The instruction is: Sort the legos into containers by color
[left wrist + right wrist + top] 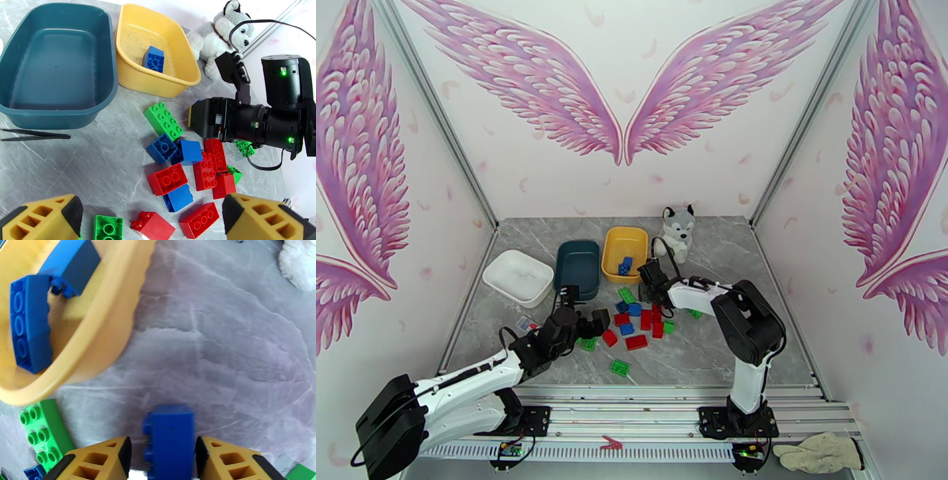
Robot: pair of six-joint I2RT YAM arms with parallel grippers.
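right gripper: open around a blue lego, a gap between the left pad and the lego | yellow container: seen at 10 o'clock, two blue legos lodged inside | green lego: at 9 o'clock | left gripper: jaws held wide apart, loose legos at 12 o'clock

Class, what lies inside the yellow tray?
A long blue brick and a second blue brick lie inside the yellow tray. Its near wall covers part of its floor, so anything there is unseen.
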